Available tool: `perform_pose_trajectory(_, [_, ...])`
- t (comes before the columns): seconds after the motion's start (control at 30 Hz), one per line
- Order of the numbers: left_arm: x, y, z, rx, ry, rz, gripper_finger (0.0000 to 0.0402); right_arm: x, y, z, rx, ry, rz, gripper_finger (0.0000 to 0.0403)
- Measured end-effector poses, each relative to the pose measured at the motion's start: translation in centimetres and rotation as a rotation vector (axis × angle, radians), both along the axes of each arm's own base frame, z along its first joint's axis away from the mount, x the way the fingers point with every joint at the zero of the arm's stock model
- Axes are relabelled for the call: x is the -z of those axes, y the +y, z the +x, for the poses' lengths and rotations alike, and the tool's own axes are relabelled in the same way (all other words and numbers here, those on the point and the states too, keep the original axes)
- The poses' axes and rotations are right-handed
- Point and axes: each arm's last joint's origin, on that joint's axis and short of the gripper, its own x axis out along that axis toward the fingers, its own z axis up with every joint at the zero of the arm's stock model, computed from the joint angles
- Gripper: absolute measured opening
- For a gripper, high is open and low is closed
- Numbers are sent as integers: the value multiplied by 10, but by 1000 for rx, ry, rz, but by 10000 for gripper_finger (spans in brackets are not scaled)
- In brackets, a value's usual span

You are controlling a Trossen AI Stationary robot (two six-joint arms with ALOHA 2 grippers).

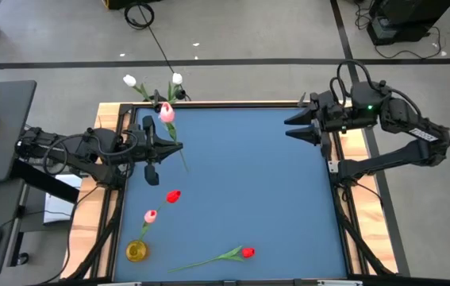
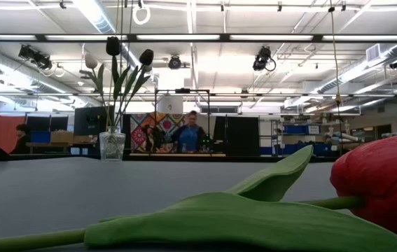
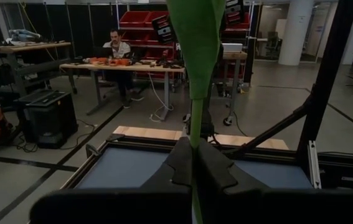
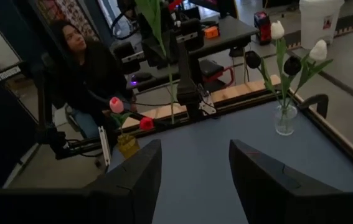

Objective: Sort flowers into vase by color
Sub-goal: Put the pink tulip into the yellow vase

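Note:
A pink tulip (image 1: 166, 113) is held upright above the table's left side, with my left gripper (image 1: 171, 144) shut on its green stem. A clear vase (image 4: 285, 118) at the far left corner holds white and black tulips. A small yellow vase (image 1: 136, 251) at the near left holds a pink tulip (image 1: 151, 215) and a red one (image 1: 173, 196). Another red tulip (image 1: 247, 253) lies flat on the table near the front edge. My right gripper (image 1: 290, 129) stands open, high over the far right, with nothing between its fingers (image 4: 132, 180). My left gripper pinches the pink tulip's stem (image 3: 195, 144) between its two fingers, below the leaf (image 3: 195, 43). The fingers come level from the table's left side and lie across the stem. The tulip stands upright, head up, its lower stem (image 3: 196, 205) hanging below the fingers, clear of the table.
The blue table top (image 1: 256, 175) is bare in the middle and on the right. Wooden strips and a black frame (image 1: 337, 199) border it. People sit at desks (image 3: 117, 50) in the room beyond.

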Motion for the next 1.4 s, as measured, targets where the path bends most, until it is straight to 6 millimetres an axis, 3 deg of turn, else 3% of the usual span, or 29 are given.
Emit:
perform_pose_trajectory(0.4, [4,0,0,0,39,11,5,5,-1,11,-16,31,3,195])
perform_pose_trajectory(0.6, [4,0,0,0,40,11,4,5,4,-22,17,73,-111,195])
perform_pose_trajectory(0.83, [4,0,0,1,47,37,4,17,12,-49,-1,-55,-194,195])
perform_pose_trajectory(1.1, [4,0,0,1,51,57,4,53,11,-49,51,-127,-179,195])
perform_pose_trajectory(1.4, [4,1,-3,-42,52,56,4,54,11,-49,49,-131,-179,195])
